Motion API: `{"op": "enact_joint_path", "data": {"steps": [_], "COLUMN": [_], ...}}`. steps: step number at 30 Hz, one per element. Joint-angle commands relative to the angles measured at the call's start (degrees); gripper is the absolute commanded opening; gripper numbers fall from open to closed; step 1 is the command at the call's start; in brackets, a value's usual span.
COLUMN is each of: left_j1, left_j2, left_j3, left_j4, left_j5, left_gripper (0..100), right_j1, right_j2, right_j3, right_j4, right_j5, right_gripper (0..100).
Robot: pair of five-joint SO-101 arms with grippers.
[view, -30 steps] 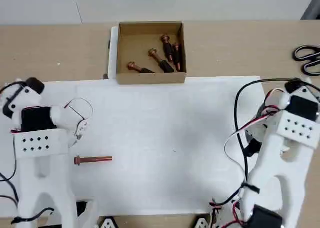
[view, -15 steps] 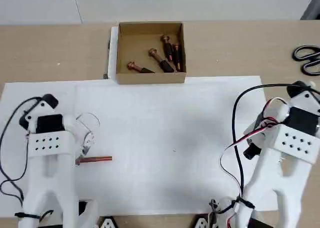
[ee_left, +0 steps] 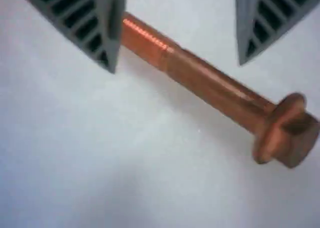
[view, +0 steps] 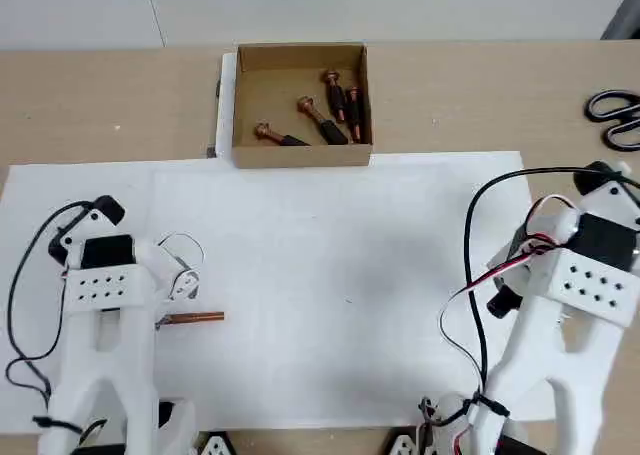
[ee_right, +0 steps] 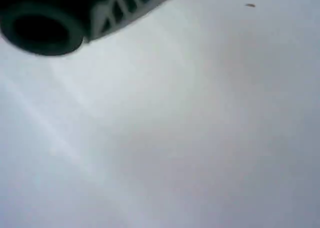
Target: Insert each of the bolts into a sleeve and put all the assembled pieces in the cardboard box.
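The left tool (ee_left: 176, 62) is spread, straddling the shank of a copper bolt (ee_left: 215, 92) lying flat on the white sheet (view: 350, 275) over the desk (view: 120, 95). Four sleeved bolts (view: 325, 120) lie in the box (view: 300, 157). A black sleeve (ee_right: 40, 30) sits beside the right tool (ee_right: 127, 7), whose grip I cannot tell

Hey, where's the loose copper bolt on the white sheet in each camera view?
High view: the bolt lies on the white sheet, its head end hidden by the left arm.
Left wrist view: the bolt slants across the gap of the open left pincer, its head out past the fingertips.
Right wrist view: white sheet and a dark tube.
Shared landmark: the white sheet.
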Motion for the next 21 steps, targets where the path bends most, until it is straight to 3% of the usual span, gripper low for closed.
{"op": "enact_joint_path", "data": {"steps": [1,10,21], "left_j1": [0.2,0.2,0.0], "left_j2": [4.7,15.9,15.3], "left_j3": [-0.7,-6.4,-6.5], "left_j4": [-0.7,1.1,-1.9], "left_j5": [-0.4,0.1,1.1], "left_gripper": [16,16,1], "right_j1": [0.6,0.6,0.6], "right_j2": [-1.7,-1.7,-1.6], "right_j3": [-0.3,-0.3,-0.3], "right_j4": [-0.5,-0.6,-3.3], "right_j5": [0.1,0.1,0.1], "right_gripper": [0.2,0.2,0.2]}}
